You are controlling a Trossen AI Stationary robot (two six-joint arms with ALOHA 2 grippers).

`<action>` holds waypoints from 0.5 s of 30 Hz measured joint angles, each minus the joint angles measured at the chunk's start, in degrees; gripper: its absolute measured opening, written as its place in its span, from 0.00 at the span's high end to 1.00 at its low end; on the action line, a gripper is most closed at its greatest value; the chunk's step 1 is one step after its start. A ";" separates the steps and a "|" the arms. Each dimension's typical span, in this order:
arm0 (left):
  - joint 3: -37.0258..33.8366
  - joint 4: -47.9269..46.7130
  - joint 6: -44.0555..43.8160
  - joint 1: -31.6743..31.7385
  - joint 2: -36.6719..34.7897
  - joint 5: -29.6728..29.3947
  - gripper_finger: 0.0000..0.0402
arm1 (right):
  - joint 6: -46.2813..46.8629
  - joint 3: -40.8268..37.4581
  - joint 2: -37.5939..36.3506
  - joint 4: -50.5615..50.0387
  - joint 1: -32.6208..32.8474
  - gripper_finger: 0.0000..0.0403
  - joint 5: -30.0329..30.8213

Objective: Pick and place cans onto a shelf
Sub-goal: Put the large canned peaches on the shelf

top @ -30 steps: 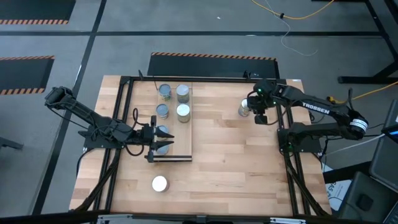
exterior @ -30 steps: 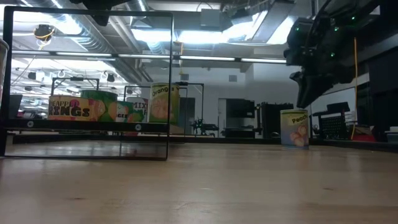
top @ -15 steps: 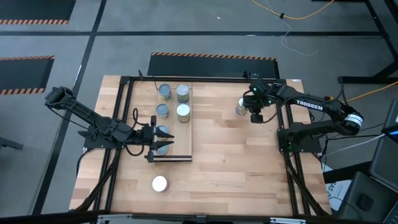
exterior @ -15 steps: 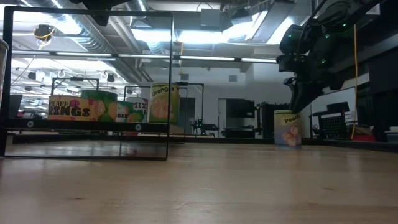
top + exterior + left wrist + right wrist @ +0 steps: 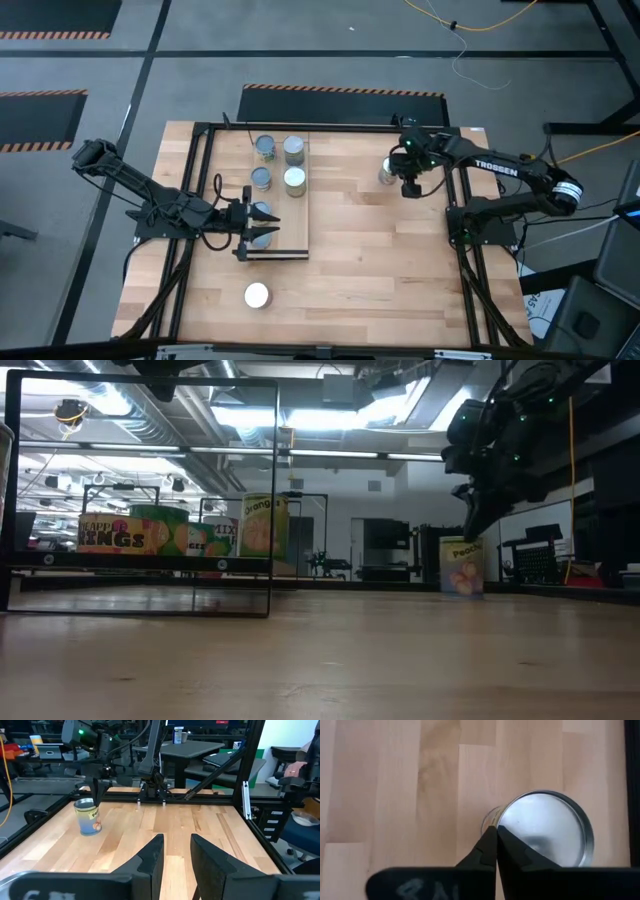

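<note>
the right claw (image 5: 408,186) hangs over the far right of the worktop (image 5: 380,250), its fingers (image 5: 492,851) pressed together on the rim of a peach can (image 5: 388,173) standing upright there. the left claw (image 5: 268,228) sits at the near end of the shelf (image 5: 300,215), fingers (image 5: 152,857) slightly open between two cans. four more cans (image 5: 279,163) stand on the shelf's far half; a white-topped can (image 5: 257,295) stands alone near the front.

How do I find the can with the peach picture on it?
Look at the wooden table, far from the shelf with its cans. The peach can stands alone beside the right gripper, whose jaws are shut on its rim.
</note>
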 joint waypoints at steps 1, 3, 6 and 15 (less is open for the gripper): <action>0.00 0.00 0.00 0.02 0.01 -0.01 0.78 | 0.02 0.40 0.11 -0.31 0.42 0.99 -0.01; 0.00 0.00 0.00 0.02 0.01 0.00 0.78 | 0.15 1.53 0.19 -1.36 1.48 0.99 -0.28; 0.00 0.00 0.00 0.02 0.02 0.00 0.78 | 0.45 4.18 0.11 -1.49 3.75 1.00 -0.29; 0.00 -0.04 0.02 0.02 0.00 0.00 0.78 | 7.41 11.79 0.08 -2.20 12.10 1.00 -0.32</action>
